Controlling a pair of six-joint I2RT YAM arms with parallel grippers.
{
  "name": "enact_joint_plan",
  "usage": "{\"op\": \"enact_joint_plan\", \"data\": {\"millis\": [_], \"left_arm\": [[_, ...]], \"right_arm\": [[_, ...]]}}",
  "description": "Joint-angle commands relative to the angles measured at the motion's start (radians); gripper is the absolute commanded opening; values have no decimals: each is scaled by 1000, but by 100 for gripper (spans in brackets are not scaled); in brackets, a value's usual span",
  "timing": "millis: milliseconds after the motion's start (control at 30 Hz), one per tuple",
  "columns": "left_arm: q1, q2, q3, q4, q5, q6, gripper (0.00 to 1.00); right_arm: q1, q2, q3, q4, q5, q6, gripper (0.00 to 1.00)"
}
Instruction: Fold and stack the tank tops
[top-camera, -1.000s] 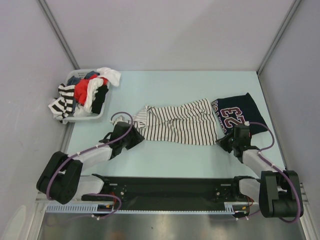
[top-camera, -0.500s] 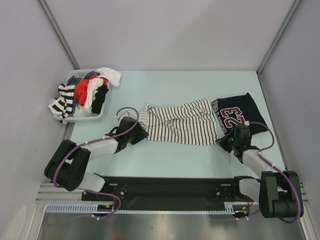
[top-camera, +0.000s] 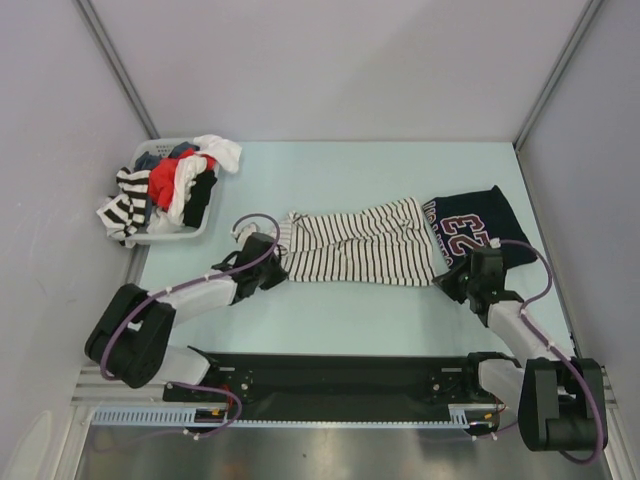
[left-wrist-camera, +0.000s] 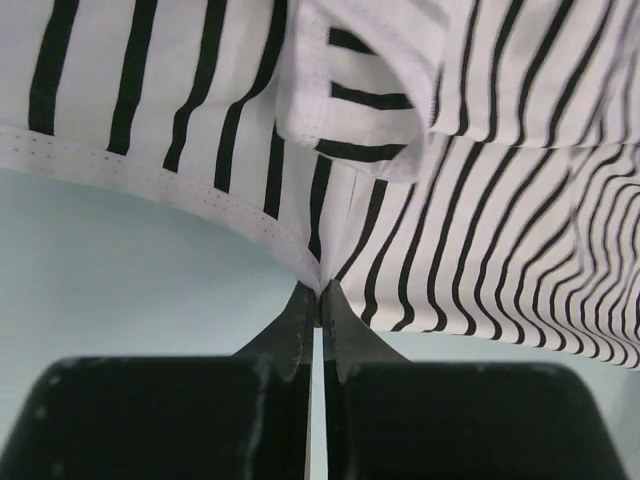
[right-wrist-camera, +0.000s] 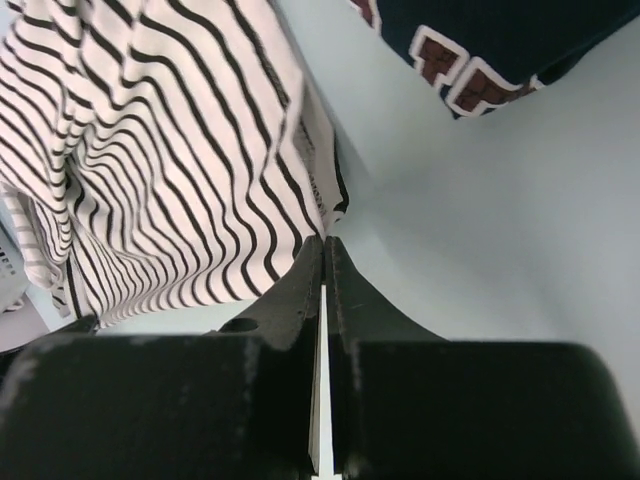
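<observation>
1. The striped tank top (top-camera: 355, 245) lies stretched sideways across the middle of the table (top-camera: 350, 170). It is rumpled, with ridges along its length, and I judge it not yet folded.
2. The navy jersey (top-camera: 478, 225) sits at the right as a compact dark piece with its "23" facing up. It looks already folded. The striped top's right end touches or slightly overlaps its left edge; I cannot tell which.
3. The left gripper (left-wrist-camera: 320, 300) is clenched on the striped top's hem at its near-left corner, and the cloth fans out from the pinch.
4. The right gripper (right-wrist-camera: 327, 245) is likewise clamped tight on the top's near-right corner, just beside the jersey.
5. My estimate: 1 of the 2 tops is done. The striped 1 is left to smooth, fold and set on the jersey.
6. A basket (top-camera: 150, 238) at the far left holds a heap of clothes (top-camera: 175, 180) in striped, red, white and dark cloth, well apart from the work. Whether any count toward the task I cannot tell.
7. In the way: the wrinkles, and the 2 tops lying so close together that a pull on the striped cloth could drag the jersey.
</observation>
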Motion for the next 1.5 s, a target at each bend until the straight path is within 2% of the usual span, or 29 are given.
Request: {"op": "enact_joint_plan", "data": {"millis": [0,133,267,400,567,767,967,1067,1200,1467], "left_arm": [[-6,-124,82,-166,-128,84,0],[-6,-258,209,-327,-204,149,0],[-8,-377,329,-462,-230,213,0],[-8,-441,474,-544,-227,259,0],[-8,-454,586,-645,-221,294,0],[-8,-580,631,-705,-170,302,0],[-8,-762,698,-720,-69,345,0],[-8,-824,767,-761,-61,347,0],[-8,-846,826,-800,-67,345,0],[-6,-823,826,-774,-64,348,0]], "right_arm": [[-1,-68,126,-93,4,-62,0],[9,-156,264,-199,-4,-96,0],[25,-162,440,-300,-65,-117,0],[66,-153,594,-352,-90,-125,0],[111,-143,738,-420,-105,-130,0],[172,-223,839,-486,-119,-162,0],[177,-361,935,-506,-199,-193,0],[178,-436,968,-510,-205,-199,0],[178,-472,1011,-562,-188,-205,0],[174,-450,1028,-547,-176,-210,0]]}}
